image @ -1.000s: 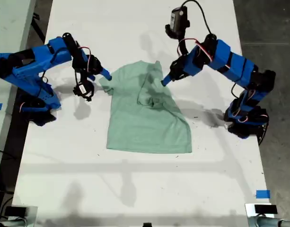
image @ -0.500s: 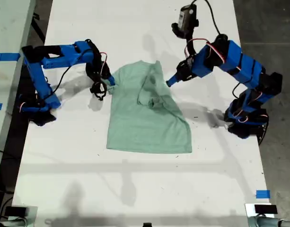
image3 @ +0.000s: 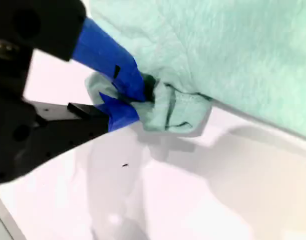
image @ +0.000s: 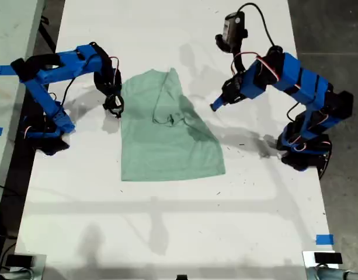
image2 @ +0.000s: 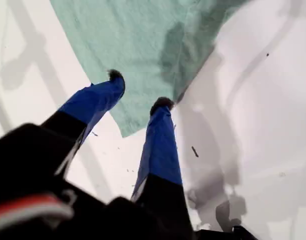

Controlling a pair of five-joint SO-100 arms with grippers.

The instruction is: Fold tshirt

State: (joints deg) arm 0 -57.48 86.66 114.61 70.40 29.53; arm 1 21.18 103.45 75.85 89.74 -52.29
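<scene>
The pale mint-green tshirt [image: 167, 140] lies crumpled on the white table [image: 167, 233], its upper part folded over itself. My second gripper [image: 115, 104] is at the shirt's edge on the exterior view's left. In the second wrist view it [image3: 143, 92] is shut on a bunched bit of the tshirt [image3: 242, 50]. My first gripper [image: 215, 106] hovers beside the shirt on the exterior view's right, apart from the cloth. Its fingers stand part open [image2: 139, 90] over bare table, holding nothing.
Both arm bases stand at the table's side edges in the exterior view, one [image: 44, 131] at the left, one [image: 304, 151] at the right. A strip of blue tape [image: 324, 239] marks the exterior view's lower right. Another table [image: 9, 35] adjoins at the left.
The second gripper has dragged the tshirt toward the exterior view's left. The first gripper has drawn back off the cloth toward that view's right.
</scene>
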